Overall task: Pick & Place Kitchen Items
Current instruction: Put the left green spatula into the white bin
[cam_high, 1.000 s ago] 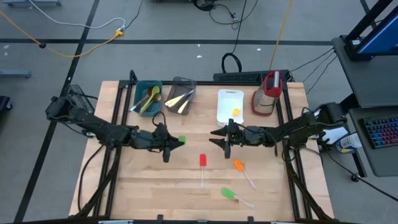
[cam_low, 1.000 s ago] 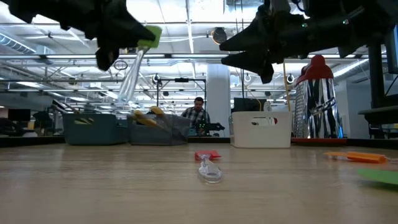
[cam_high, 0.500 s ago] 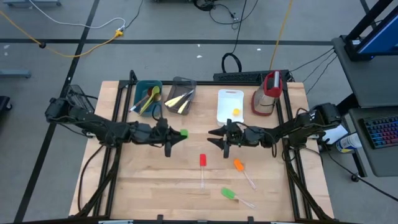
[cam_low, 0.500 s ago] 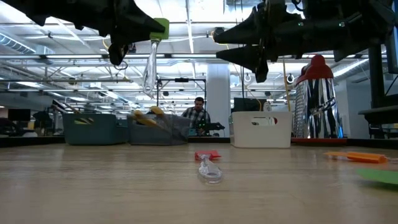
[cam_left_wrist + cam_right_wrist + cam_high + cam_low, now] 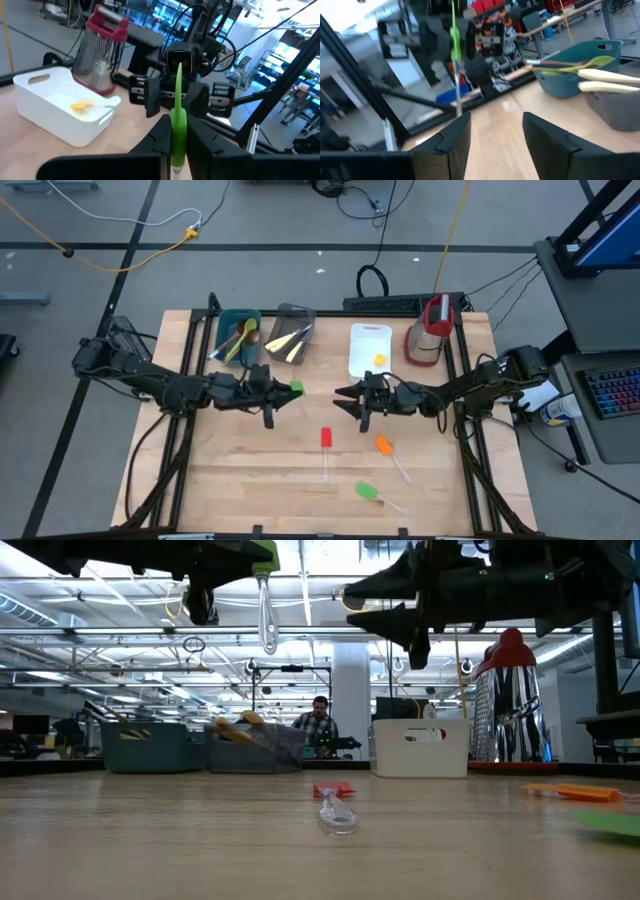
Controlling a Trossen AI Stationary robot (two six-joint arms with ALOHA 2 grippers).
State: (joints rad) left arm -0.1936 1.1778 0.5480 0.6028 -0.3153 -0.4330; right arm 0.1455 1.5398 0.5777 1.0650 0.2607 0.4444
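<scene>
Clamping the green head of a small clear-handled spatula (image 5: pixel 292 389), the left gripper (image 5: pixel 283 393) holds it above the table (image 5: pixel 240 470) near the middle, handle hanging down. The right gripper (image 5: pixel 350 397) faces it close by, fingers apart and empty.

Task status, judged from the layout: partly complete.
- Teal tub (image 5: pixel 226 321): contains several utensils, including a green spoon and a wooden spoon; exact count cannot be told.
- Grey tub (image 5: pixel 300 314): contains pale-handled utensils; count cannot be told.
- White tub (image 5: pixel 358 332): contains one small yellow item (image 5: pixel 379 360).
- Loose on the table: three spatulas, one red (image 5: pixel 325 440), one orange (image 5: pixel 384 446), one green (image 5: pixel 366 492).
- In the air: one spatula.

Four spatulas therefore remain to be placed. One grater (image 5: pixel 428 330) stands beside the white tub.
</scene>
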